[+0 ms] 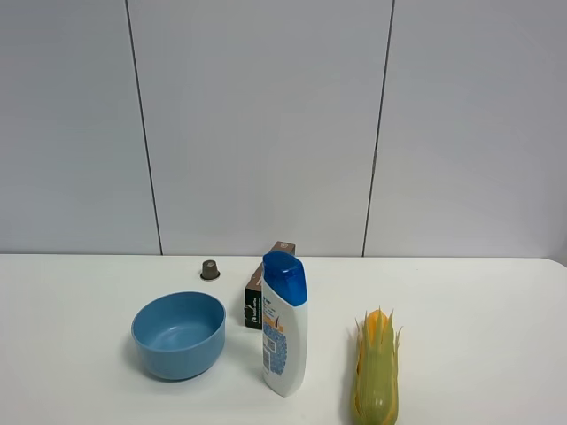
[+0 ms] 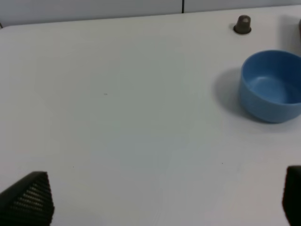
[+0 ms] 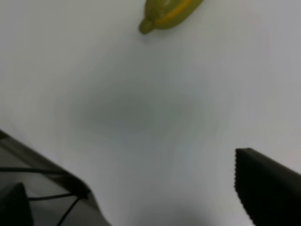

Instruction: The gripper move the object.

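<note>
A round light-blue bowl (image 1: 179,334) stands upright and empty on the white table, left of a shampoo bottle. It also shows in the left wrist view (image 2: 272,86). No arm shows in the exterior high view. My left gripper (image 2: 164,202) is open, its two dark fingertips (image 2: 29,200) wide apart above bare table, well away from the bowl. My right gripper (image 3: 136,188) is open over bare table, with two dark fingertips (image 3: 268,186) showing, and the corn's end lies some way off.
A white shampoo bottle with a blue cap (image 1: 283,324) stands in the middle. A yellow-green corn cob (image 1: 376,369) lies to its right, also in the right wrist view (image 3: 167,12). A small brown capsule (image 1: 210,269) and a dark box (image 1: 267,296) sit behind.
</note>
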Action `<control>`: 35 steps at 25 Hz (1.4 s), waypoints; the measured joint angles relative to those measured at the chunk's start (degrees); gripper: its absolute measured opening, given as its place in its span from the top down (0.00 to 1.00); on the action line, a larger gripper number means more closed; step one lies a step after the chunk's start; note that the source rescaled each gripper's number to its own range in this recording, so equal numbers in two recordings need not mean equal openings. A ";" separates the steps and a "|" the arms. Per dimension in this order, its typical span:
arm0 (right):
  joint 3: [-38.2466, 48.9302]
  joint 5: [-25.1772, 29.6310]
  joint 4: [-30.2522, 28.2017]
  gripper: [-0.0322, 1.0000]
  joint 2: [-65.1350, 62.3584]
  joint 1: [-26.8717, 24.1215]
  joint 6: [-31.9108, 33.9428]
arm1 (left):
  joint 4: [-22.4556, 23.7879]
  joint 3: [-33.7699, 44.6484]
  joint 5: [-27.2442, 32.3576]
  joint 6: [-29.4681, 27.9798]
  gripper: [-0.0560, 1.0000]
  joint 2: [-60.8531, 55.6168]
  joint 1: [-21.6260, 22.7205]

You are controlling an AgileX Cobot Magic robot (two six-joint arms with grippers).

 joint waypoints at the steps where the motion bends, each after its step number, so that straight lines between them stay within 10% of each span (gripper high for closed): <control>1: 0.00 0.00 -1.27 0.06 0.00 0.00 0.20 | 0.00 0.00 0.00 0.00 0.00 0.00 0.00; 18: 0.02 -0.19 4.44 0.00 0.00 -1.65 -1.33 | 0.02 0.00 0.00 0.00 0.00 0.00 0.00; 29: 0.13 -0.69 4.59 0.00 -8.69 -34.97 -1.33 | 0.02 0.00 0.00 0.00 0.00 0.00 0.00; 35: 0.13 -0.64 4.60 0.00 -16.58 -41.91 -1.33 | 0.02 0.00 0.00 0.00 0.00 0.00 0.00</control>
